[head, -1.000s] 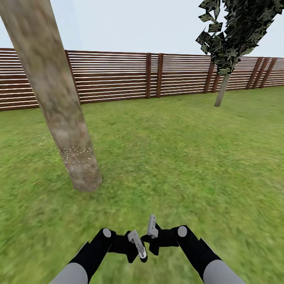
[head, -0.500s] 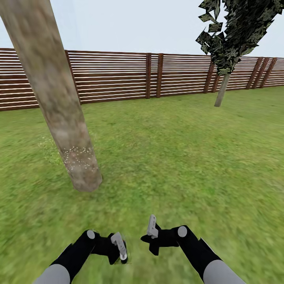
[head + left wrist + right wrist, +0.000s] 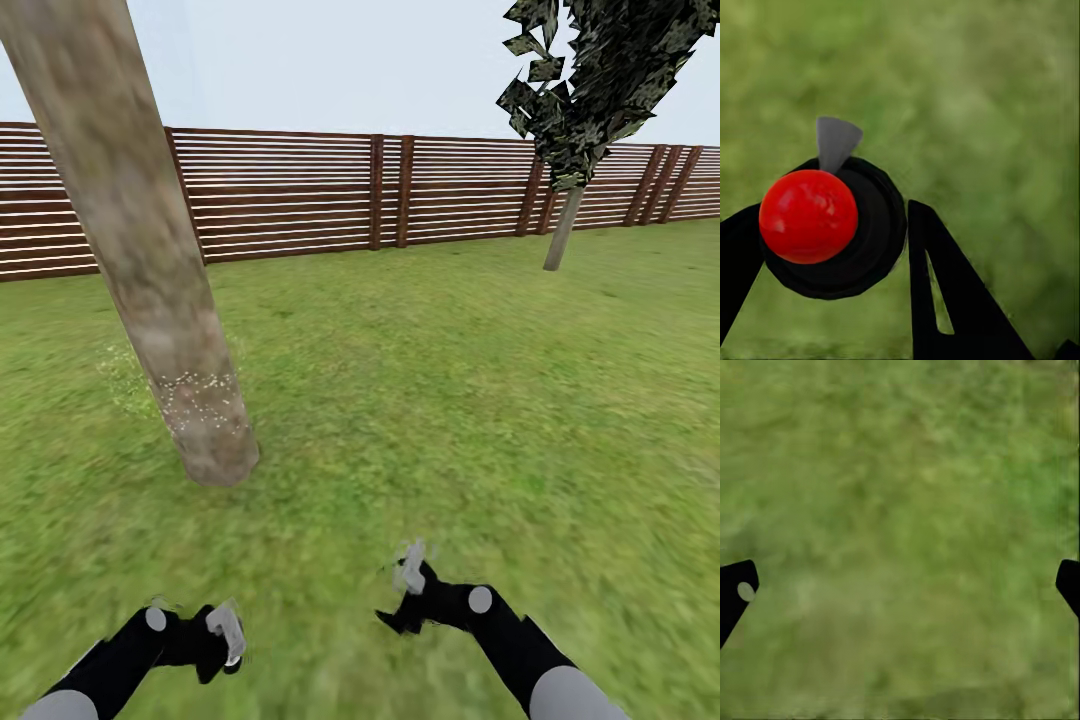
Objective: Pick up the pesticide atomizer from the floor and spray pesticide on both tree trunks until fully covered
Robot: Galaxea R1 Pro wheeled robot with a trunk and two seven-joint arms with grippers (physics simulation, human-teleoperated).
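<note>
My left jaws (image 3: 832, 247) grip the pesticide atomizer (image 3: 832, 225), its red ball top and grey nozzle plain in the left wrist view; the head view shows those left jaws (image 3: 228, 632) low at the lower left. My right jaws (image 3: 900, 585) gape wide over blurry grass (image 3: 900, 472). At upper left the mottled tree trunk (image 3: 140, 240) carries white pesticide specks (image 3: 200, 400); open lawn runs to the slatted fence (image 3: 300, 190).

No legible text or markings.

- Both arms are glossy black with pale grey upper sleeves and a round grey joint cap.
- The left claw (image 3: 228, 632) and right claw (image 3: 408, 568) have light grey fingers.
- Close up, the fingers read as flat black wedges.
</note>
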